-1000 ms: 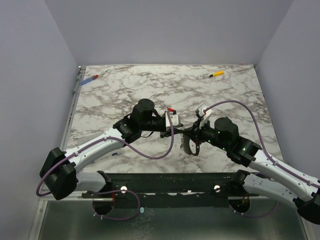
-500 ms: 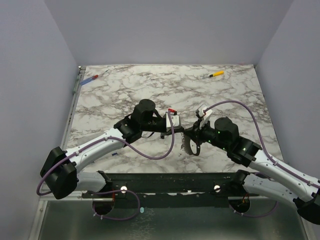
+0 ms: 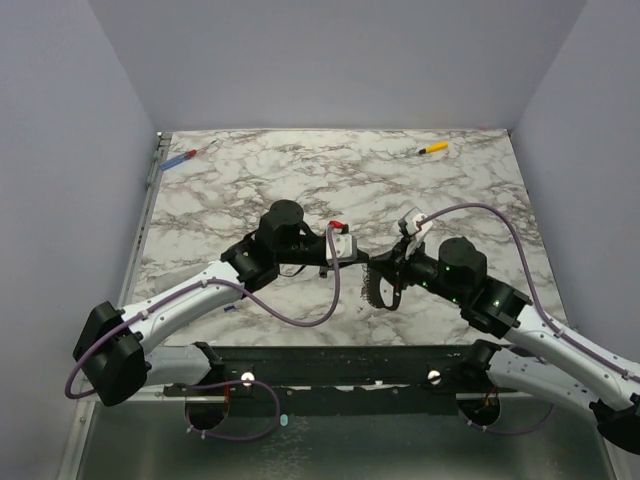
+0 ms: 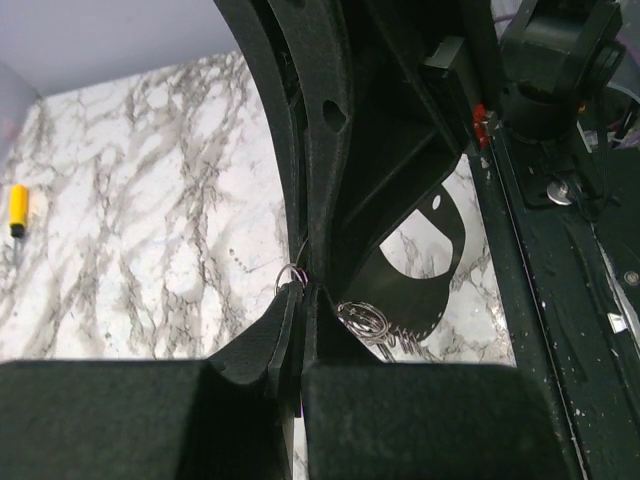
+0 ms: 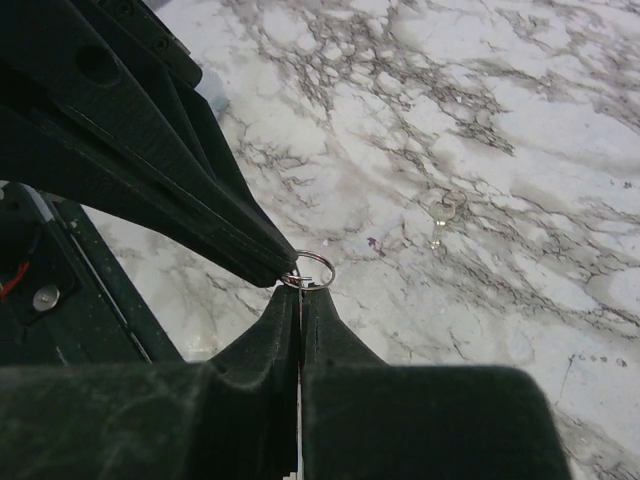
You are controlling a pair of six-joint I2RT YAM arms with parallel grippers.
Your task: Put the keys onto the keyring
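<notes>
Keyring (image 5: 313,270) between left claw (image 4: 303,292), right claw (image 5: 300,295)

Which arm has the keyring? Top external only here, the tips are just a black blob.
Observer: The right gripper pinches the keyring at its tip, jaws shut.
Operator: And left?
Observer: The left gripper is shut on the same ring, tip to tip with the right.
Operator: Any key threaded?
Observer: None that I can see. The keys look to lie on the table past the ring, a small silvery piece.
</notes>
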